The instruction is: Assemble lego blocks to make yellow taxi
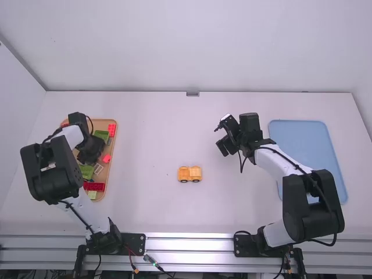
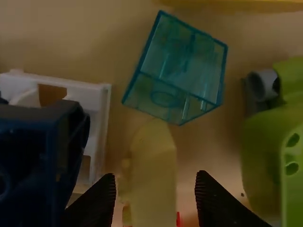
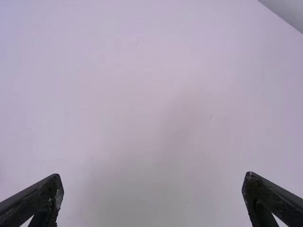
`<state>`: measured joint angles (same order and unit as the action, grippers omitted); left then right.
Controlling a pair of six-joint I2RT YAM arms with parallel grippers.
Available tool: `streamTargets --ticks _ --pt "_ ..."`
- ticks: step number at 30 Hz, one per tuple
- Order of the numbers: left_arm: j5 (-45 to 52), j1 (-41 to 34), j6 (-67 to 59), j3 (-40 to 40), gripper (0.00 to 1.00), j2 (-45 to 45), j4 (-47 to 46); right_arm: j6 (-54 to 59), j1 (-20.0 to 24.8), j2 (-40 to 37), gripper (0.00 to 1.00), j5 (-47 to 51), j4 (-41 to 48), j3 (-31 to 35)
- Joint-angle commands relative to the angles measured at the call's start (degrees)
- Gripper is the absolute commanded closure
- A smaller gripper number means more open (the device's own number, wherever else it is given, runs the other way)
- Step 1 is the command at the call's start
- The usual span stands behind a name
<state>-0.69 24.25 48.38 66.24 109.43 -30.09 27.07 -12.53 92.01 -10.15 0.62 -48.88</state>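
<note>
The blue tray (image 1: 308, 157) lies under the right arm; the wooden tray (image 1: 100, 124) of loose blocks lies under the left. The left gripper (image 2: 156, 176) is down among the blocks, fingers parted and gripping nothing; crowding is likely the main hazard. A green piece (image 2: 260, 156), dark blue piece (image 2: 31, 163) and white frame (image 2: 98, 137) sit close enough that a finger might snag or shove one. The right gripper (image 3: 153, 176), wide and empty above the table, poses little risk. The part-built yellow taxi (image 1: 190, 174) stands mid-table, unheld, so pressing a block on off-centre could slide it. Smaller still, the clear teal block (image 2: 189, 61) sits just beside the rounded pale yellow block (image 2: 154, 175), whose curved end could slip if pinched.
</note>
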Motion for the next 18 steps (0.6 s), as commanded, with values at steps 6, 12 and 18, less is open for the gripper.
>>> streamTargets --ticks 6,12,18 --pt "0.0 0.1 0.2 -2.6 0.53 0.7 1.7 -0.3 -0.3 -0.9 0.01 -0.3 0.0 -0.3" --pt "0.0 0.1 0.2 -2.6 0.6 0.7 1.9 -1.4 -0.3 -0.9 0.01 -0.2 0.0 -0.3" --pt "0.2 0.1 0.2 -2.6 0.64 0.7 1.9 -1.4 -0.3 -0.9 0.01 -0.2 0.0 -0.3"
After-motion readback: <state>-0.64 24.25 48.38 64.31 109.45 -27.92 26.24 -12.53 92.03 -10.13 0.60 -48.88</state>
